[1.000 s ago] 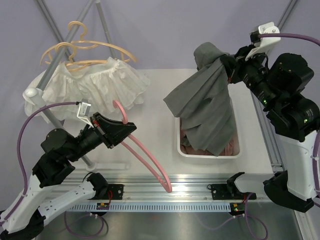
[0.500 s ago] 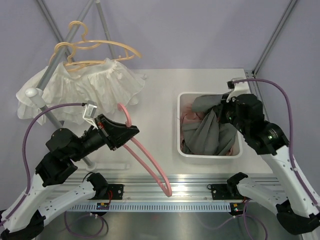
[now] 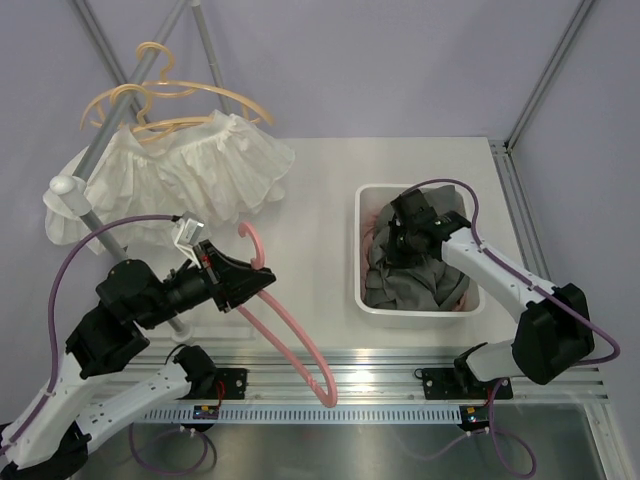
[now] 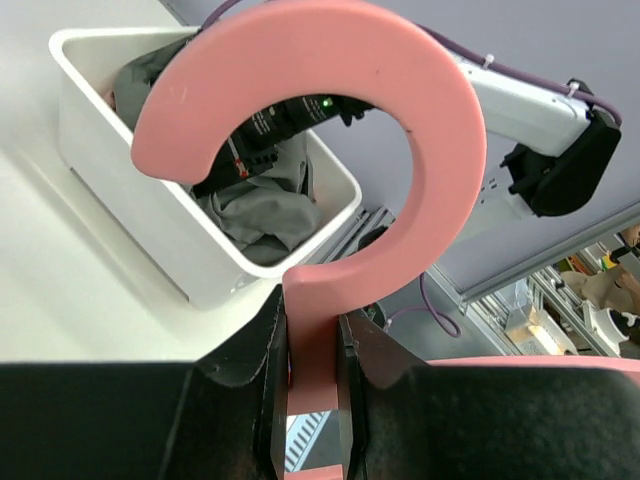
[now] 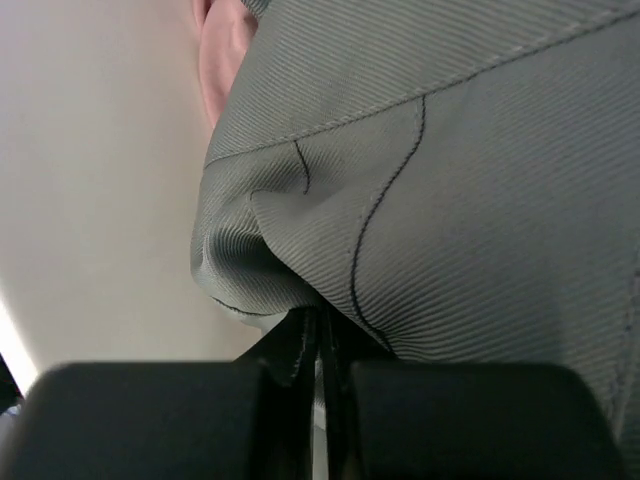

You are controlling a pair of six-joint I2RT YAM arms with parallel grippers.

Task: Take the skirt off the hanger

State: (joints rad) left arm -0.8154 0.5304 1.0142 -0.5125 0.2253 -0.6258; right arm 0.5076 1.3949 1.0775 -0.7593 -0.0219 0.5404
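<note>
Your left gripper (image 4: 312, 365) has its jaws closed tight on the neck of the pink hanger (image 4: 445, 150), just under the hook. The hanger is bare. Its long arm reaches past the near edge of the table (image 3: 320, 200).

Your right gripper (image 5: 320, 345) is down in the white bin (image 3: 358, 250). Its jaws are pinched together on a fold of the grey skirt (image 3: 420, 285). The skirt lies bunched up in the bin, on top of a pink cloth (image 3: 372, 235). It is off the hanger and well apart from it.

A white frilly skirt (image 3: 190, 175) hangs at the far left.
</note>
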